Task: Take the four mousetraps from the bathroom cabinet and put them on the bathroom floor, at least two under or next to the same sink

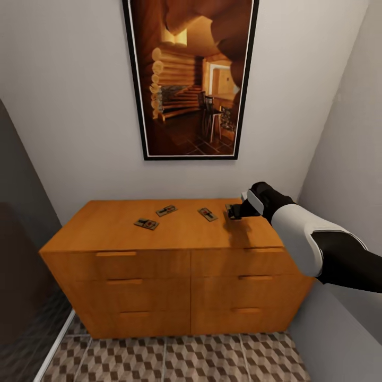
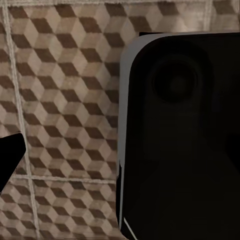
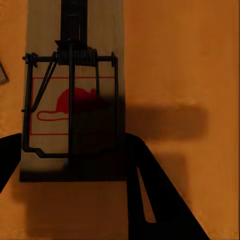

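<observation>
- Three mousetraps (image 1: 146, 223) (image 1: 166, 210) (image 1: 207, 214) lay flat on the top of the orange-brown cabinet (image 1: 116, 254), spread apart below a framed picture (image 1: 192, 79).
- A fourth mousetrap (image 3: 72, 100) was over the cabinet top's right end, held in the right gripper (image 1: 234, 211).
- In the right wrist view, the dark fingers (image 3: 155, 195) stood apart on either side of that trap's near end, holding it.
- Whether the left gripper was open, I could not tell; its wrist view showed the cube-patterned bathroom floor (image 2: 65, 100).

Smooth satin wood cabinet (image 1: 175, 249), pale wooden mousetraps (image 3: 75, 95) with dark metal wire, matt patterned floor tiles (image 2: 65, 100)
</observation>
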`<state>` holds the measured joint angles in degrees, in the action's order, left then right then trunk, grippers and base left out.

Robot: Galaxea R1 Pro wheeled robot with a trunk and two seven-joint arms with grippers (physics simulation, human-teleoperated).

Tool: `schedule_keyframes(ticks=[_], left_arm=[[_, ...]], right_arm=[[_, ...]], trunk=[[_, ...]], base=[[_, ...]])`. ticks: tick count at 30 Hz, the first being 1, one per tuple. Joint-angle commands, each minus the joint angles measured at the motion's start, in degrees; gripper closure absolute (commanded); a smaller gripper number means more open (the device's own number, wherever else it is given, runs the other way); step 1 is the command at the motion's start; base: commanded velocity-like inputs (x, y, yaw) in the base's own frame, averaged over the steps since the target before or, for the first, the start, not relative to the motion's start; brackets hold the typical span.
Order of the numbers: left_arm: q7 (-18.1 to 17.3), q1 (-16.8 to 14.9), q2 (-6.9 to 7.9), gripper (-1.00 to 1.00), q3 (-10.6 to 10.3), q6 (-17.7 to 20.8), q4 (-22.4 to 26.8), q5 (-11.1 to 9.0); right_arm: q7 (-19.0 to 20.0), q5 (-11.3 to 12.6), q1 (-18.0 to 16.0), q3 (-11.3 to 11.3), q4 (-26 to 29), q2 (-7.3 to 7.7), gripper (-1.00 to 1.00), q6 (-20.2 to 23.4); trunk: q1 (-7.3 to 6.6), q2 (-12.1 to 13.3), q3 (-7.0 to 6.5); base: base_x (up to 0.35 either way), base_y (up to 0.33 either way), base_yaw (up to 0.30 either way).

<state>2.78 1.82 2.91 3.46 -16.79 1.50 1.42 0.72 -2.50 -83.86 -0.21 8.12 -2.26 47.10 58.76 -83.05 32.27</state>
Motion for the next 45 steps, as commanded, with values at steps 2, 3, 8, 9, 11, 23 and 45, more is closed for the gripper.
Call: schedule_keyframes(ticks=[2,3,8,9,11,23,45], left_arm=[[0.03,0.03,0.01,-1.0,0.32,-0.09,0.08,0.16],[0.03,0.03,0.02,-1.0,0.32,-0.09,0.08,0.16],[0.03,0.03,0.01,-1.0,0.32,-0.09,0.08,0.16],[0.03,0.03,0.02,-1.0,0.32,-0.09,0.08,0.16],[0.03,0.03,0.01,-1.0,0.32,-0.09,0.08,0.16],[0.03,0.03,0.02,-1.0,0.32,-0.09,0.08,0.16],[0.03,0.03,0.03,-1.0,0.32,-0.09,0.08,0.16]], right_arm=[[0.07,-0.14,-0.05,-0.06,0.07,-0.01,1.0,0.24],[0.07,-0.14,-0.02,-0.06,0.06,0.0,1.0,0.24],[0.07,-0.14,-0.01,0.0,0.06,-0.01,1.0,0.22],[0.07,-0.14,0.0,0.01,0.06,0.0,1.0,0.21],[0.07,-0.14,0.0,0.02,0.06,0.0,1.0,0.23],[0.07,-0.14,-0.02,0.11,-0.01,-0.03,1.0,0.2],[0.07,-0.14,0.0,0.12,-0.4,-0.03,1.0,0.19]], trunk=[[-0.03,-0.03,0.04],[-0.03,-0.03,0.04],[-0.03,-0.03,0.04],[-0.03,-0.03,0.04],[-0.03,-0.03,0.04],[-0.03,-0.03,0.04],[-0.03,-0.03,0.04]], base=[[-0.271,0.0,0.0],[-0.271,0.0,0.0],[-0.27,0.0,0.0],[-0.265,0.0,0.0],[-0.258,0.0,0.0],[-0.244,0.0,0.0],[-0.236,0.0,0.0]])
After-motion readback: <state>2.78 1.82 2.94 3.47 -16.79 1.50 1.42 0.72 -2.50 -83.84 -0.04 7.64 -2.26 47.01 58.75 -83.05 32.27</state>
